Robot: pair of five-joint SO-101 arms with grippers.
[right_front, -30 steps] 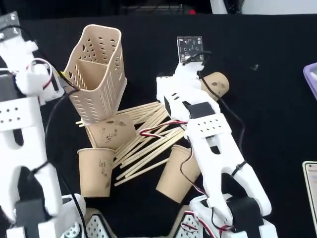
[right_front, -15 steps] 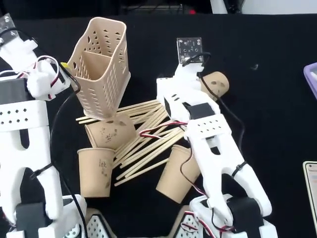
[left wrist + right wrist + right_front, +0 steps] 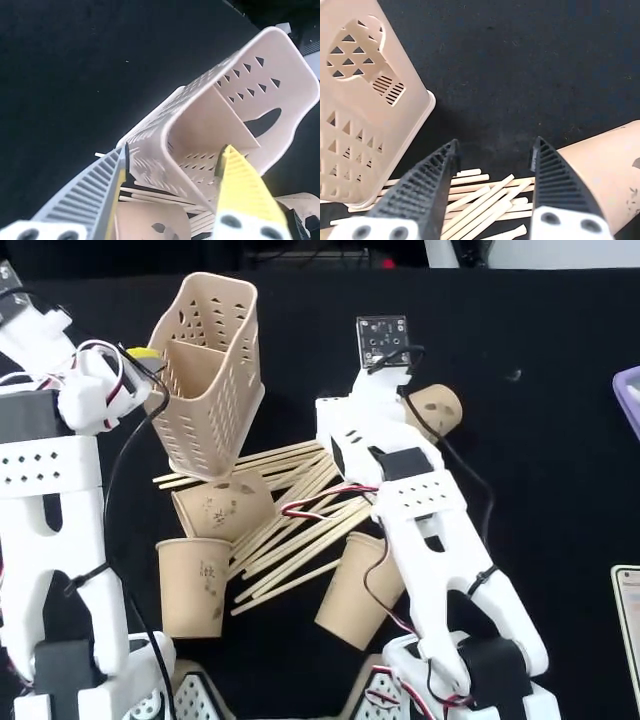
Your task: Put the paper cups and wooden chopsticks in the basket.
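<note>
The beige perforated basket (image 3: 205,370) is tipped, its mouth facing up and back, its base by the chopsticks. My left gripper (image 3: 150,372) is open at the basket's near rim; the grey and yellow fingers straddle the wall (image 3: 175,150). Wooden chopsticks (image 3: 290,520) lie fanned out in a pile mid-table. Several paper cups lie around them: one on its side (image 3: 222,505), one beside it (image 3: 193,585), one (image 3: 355,590) under the right arm, one (image 3: 437,410) behind it. My right gripper (image 3: 492,150) hangs open over the chopsticks' (image 3: 485,200) far end, with nothing between its fingers.
The table is covered in black cloth. A purple thing (image 3: 630,390) and a card (image 3: 628,610) sit at the right edge. The right arm's body (image 3: 420,510) lies across the chopsticks and the near cup.
The left arm has swung right and turned the basket more upright, shifting its mouth to the right. The right arm, cups and chopsticks have not moved.
</note>
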